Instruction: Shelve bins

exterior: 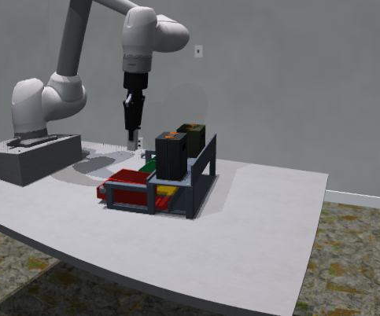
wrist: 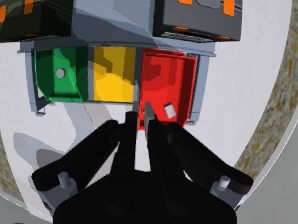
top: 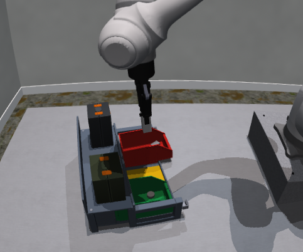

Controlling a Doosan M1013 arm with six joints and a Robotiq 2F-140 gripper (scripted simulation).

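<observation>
The red bin lies in the shelf's end bay, its rear just in front of the upper board and its open front jutting out past the front lip; a pale part is in it. The green bin sits in the opposite end bay behind the lip, holding a round grey part. The bare yellow mark lies between them. My gripper is shut and empty, above the red bin's front part, apart from it.
Two upright cases stand on the upper board: a dark grey case behind the red bin and an olive case behind the green one. The shelf has end rails. The arm's base block faces its front.
</observation>
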